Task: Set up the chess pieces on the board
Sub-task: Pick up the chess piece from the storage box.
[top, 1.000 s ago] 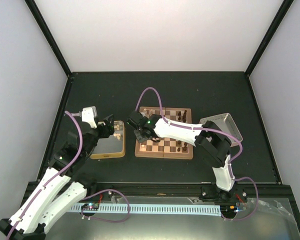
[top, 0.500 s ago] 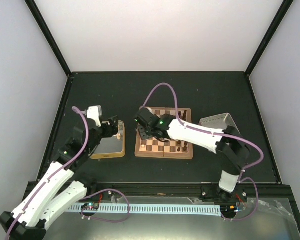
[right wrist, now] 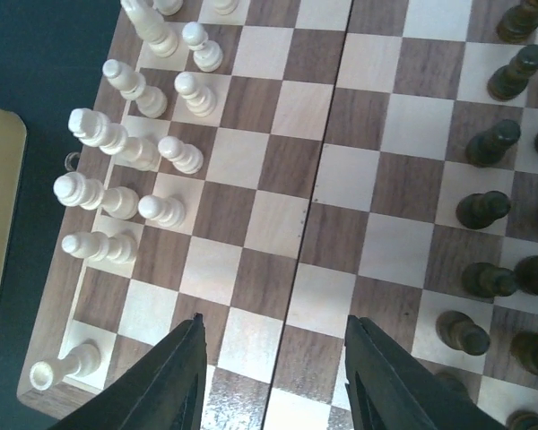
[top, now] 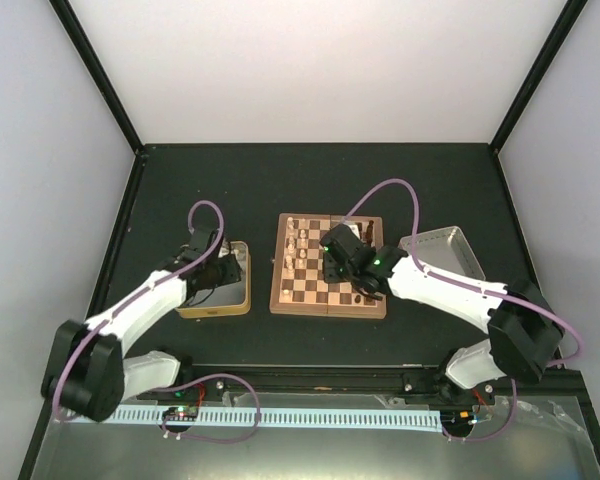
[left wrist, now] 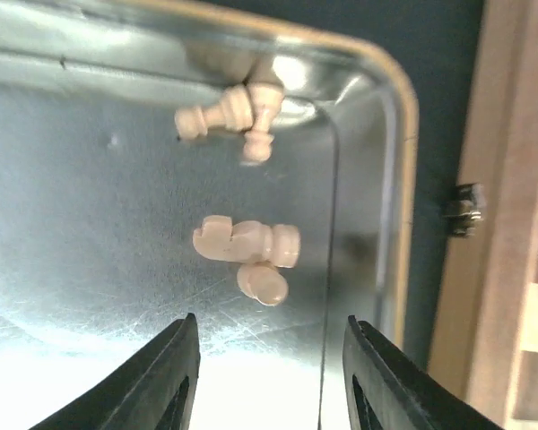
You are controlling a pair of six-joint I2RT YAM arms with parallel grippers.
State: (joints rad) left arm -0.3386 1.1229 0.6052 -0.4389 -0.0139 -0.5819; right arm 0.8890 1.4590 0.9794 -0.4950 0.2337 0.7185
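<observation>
Top view: the square wooden chessboard (top: pixel 280 308) lies mid-tabletop (top: pixel 230 190), with a gold-tan metal tin (top: pixel 212 308) just left of it

Left wrist view: the left tool (left wrist: pixel 269 358) gapes empty over several pale cream chessmen (left wrist: pixel 247 242) lying loose in the tin, probably lining up a pick

Right wrist view: the right tool (right wrist: pixel 276 358) is spread empty above the board. Standing cream pieces (right wrist: pixel 125 152) are ranked along its left side, dark brown chessmen (right wrist: pixel 493 206) along its right

No legible writing

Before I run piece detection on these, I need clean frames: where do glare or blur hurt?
Left wrist: tin floor blows out white at the bottom edge, cream pieces slightly soft. Right wrist: board sharp, faint sheen on nearest squares. Top: even light, everything tiny.
</observation>
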